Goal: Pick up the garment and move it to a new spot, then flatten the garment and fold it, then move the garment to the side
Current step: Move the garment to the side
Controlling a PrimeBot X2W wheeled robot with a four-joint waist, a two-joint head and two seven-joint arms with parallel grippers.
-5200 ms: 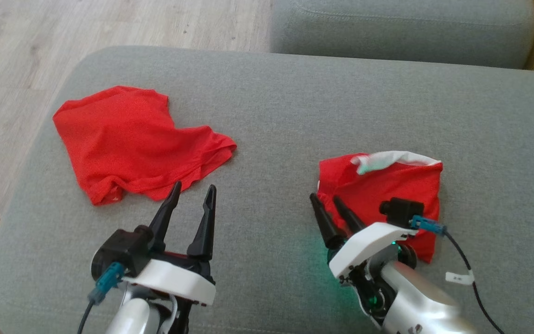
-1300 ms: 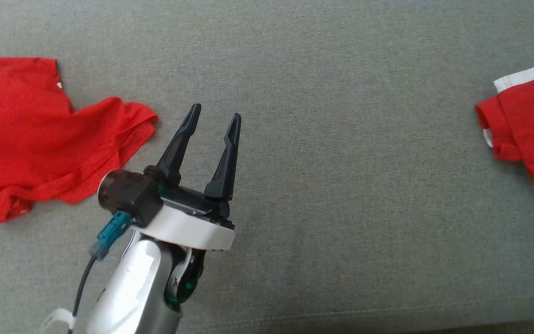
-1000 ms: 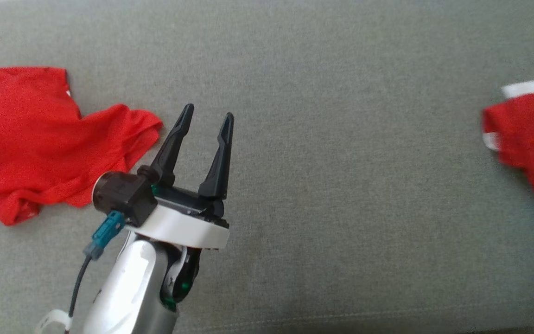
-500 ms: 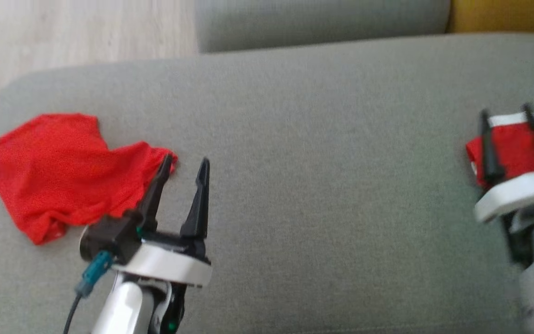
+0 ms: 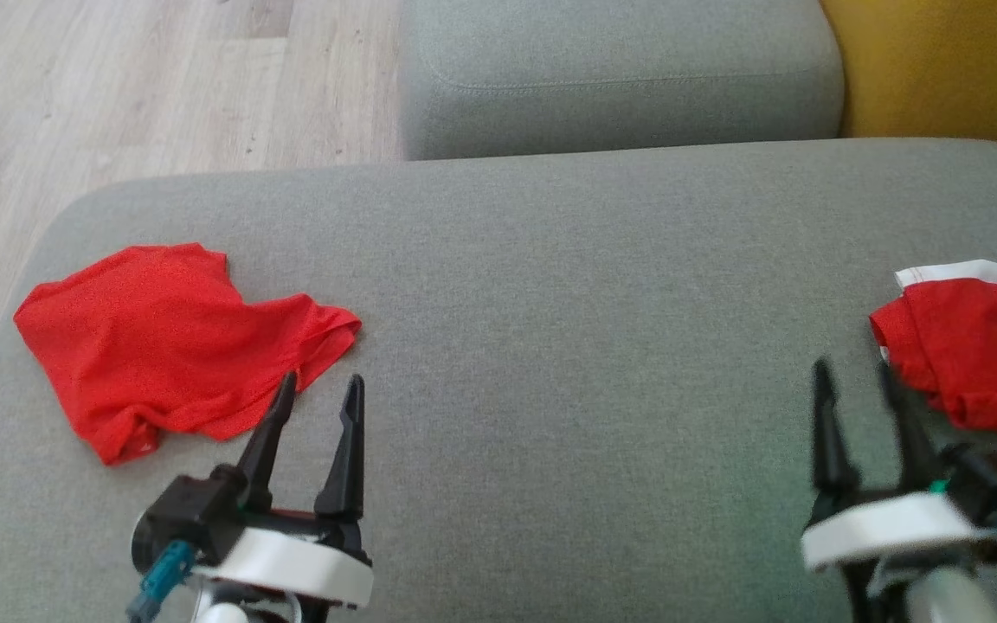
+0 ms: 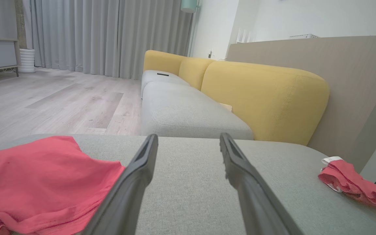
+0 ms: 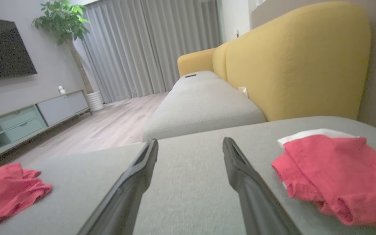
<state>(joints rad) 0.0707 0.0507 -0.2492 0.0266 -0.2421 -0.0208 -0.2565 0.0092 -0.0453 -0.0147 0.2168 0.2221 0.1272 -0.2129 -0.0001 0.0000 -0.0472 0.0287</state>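
1. Two red garments lie well apart on the grey cushion point(image 5: 585, 285).
2. The crumpled red garment point(image 5: 178, 346) spreads out at 9 o'clock in the head view, near the cushion's rounded edge. One lobe reaches toward the middle.
3. The folded red garment point(image 5: 974, 355) sits at 3 o'clock, with a white band point(image 5: 966, 272) showing along its far edge.
4. The left gripper point(image 5: 323, 381) rises from 7 o'clock with its jaws spread and nothing between them. Its outer finger ends just beside the crumpled garment's near hem; whether they touch cannot be told.
5. In the left wrist view, the crumpled garment lies at 8 o'clock, partly behind that finger. The folded one rests at 4 o'clock.
6. The right gripper point(image 5: 853, 368) stands at 5 o'clock in the head view, somewhat blurred, released and empty. The folded garment is just beside it, at its 1 o'clock.
7. Past the cushion, a second grey seat point(image 5: 620, 78) lies at 12 o'clock, a yellow backrest point(image 5: 940, 69) at 1 o'clock and the wooden floor point(image 5: 118, 86) at 11 o'clock.
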